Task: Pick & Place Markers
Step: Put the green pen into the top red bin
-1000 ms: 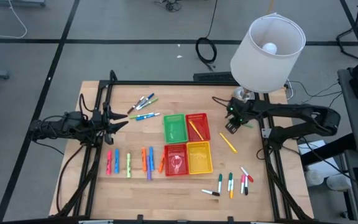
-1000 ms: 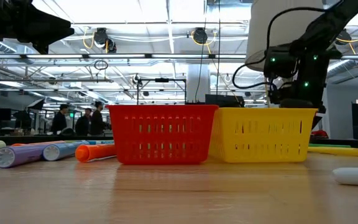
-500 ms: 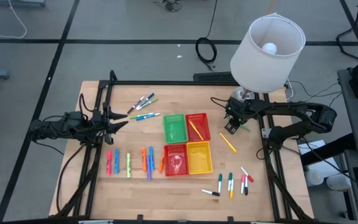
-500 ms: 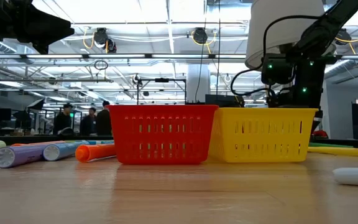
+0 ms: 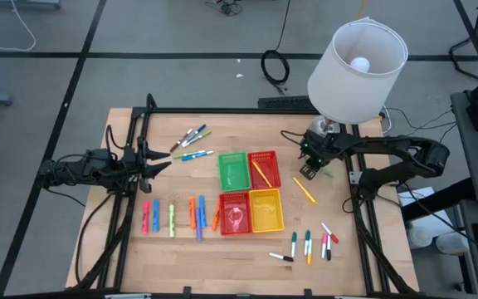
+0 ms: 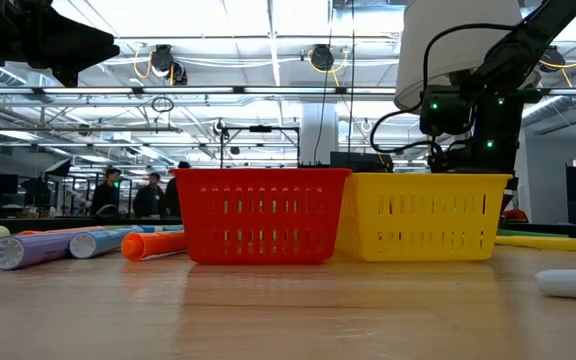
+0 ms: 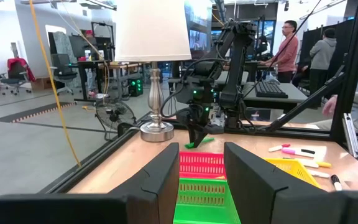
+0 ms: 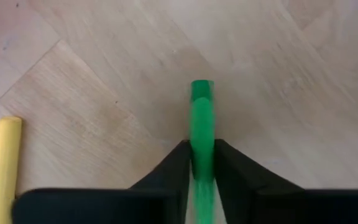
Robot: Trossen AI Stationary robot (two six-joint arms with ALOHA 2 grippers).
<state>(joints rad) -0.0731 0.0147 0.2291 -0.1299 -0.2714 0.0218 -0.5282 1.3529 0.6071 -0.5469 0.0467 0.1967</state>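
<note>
My right gripper [image 5: 309, 171] points down at the table's far right, by the lamp base, shut on a green marker [image 8: 201, 118]; the left wrist view shows that marker [image 7: 194, 144] too. A yellow marker [image 5: 304, 189] lies on the wood just beside it. Other markers lie in loose groups at the left [image 5: 173, 218], at the far left [image 5: 191, 137] and at the near right [image 5: 309, 245]. My left gripper [image 5: 166, 162] waits level at the table's left, open, with nothing between its fingers [image 7: 253, 174]. My right gripper pinches the green marker's barrel [image 8: 201, 146] between its two fingers [image 8: 174, 167]. It comes from above, pointing steeply down, and the marker's free end [image 8: 201, 87] sticks out past the fingertips, close over the wood. Whether the marker is clear of the table, I cannot tell.
Four small baskets stand in a square at mid-table: green [image 5: 233, 170], red [image 5: 264, 169], red [image 5: 235, 213], yellow [image 5: 265, 209]. One yellow marker lies in the far red basket. A lamp [image 5: 355, 58] stands at the far right corner, right behind my right gripper. People stand in the room beyond.
My right gripper has sunk a little toward the table behind the baskets and has since kept still. My left arm has not moved.
</note>
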